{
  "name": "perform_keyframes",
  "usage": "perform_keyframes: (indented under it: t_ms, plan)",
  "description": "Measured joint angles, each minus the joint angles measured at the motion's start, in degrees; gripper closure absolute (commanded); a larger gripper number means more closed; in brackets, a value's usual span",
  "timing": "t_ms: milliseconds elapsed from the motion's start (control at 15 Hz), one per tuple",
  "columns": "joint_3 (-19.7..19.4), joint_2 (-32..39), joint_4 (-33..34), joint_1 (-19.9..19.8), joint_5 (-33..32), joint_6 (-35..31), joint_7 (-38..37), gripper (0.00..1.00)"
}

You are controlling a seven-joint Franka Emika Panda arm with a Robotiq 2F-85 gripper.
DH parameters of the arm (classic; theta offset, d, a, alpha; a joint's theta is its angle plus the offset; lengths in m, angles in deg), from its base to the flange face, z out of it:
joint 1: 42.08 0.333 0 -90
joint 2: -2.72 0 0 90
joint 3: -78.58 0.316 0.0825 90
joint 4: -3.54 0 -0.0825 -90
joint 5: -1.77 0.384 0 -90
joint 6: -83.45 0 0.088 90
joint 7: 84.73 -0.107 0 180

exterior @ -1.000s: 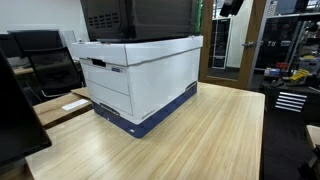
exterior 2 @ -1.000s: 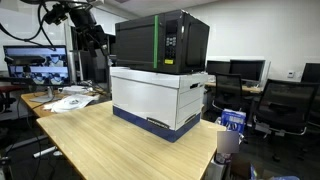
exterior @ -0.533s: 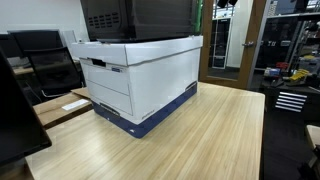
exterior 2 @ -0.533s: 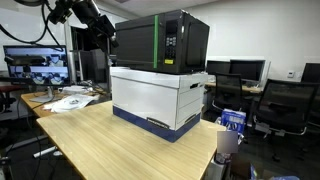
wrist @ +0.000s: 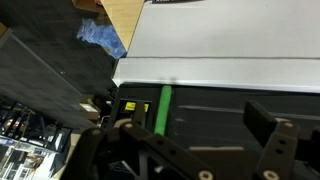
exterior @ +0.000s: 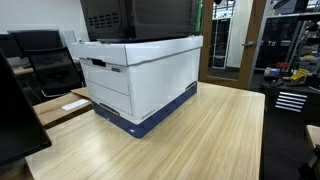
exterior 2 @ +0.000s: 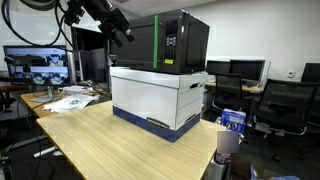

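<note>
Starting in an exterior view: black microwave oven (exterior: 140, 18) stacked on a white file box (exterior: 140, 80), its top cut off by the frame edge. Box set toward the far left part of the wooden counter (exterior: 215, 135), with a broad stretch of bare wood running out to the near and right edges.

Next, in an exterior view from the opposite side: fingers (exterior 2: 118, 28) high up, spread open and gripping nothing, right at the upper left edge of the microwave oven; touching or just clear, impossible to tell. The robot's arm above and to the left of them. Papers (exterior 2: 70, 98) near the counter's far left edge, office chairs (exterior 2: 290, 100) well apart past the right edge.

Last, the wrist view: fingers standing wide apart along the bottom edge, nothing between them. Underneath, the oven's dark surface with its green stripe (wrist: 165, 110), ending in a straight edge against a broad white surface. At upper left, a corner of counter and a blue bag (wrist: 100, 38).
</note>
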Motion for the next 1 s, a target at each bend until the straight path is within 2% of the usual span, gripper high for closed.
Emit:
perform_keyframes:
  t_ms: [467,733,1000]
  plan:
    - [-0.2,6.8,4.2,-2.8,0.0,-7.5,0.0,0.0]
    - [-0.2,11.4,6.7,-2.6,0.0,-11.1,0.0,0.0]
    - [-1.3,15.1,8.4,-0.4,0.1,-13.3,1.6,0.0]
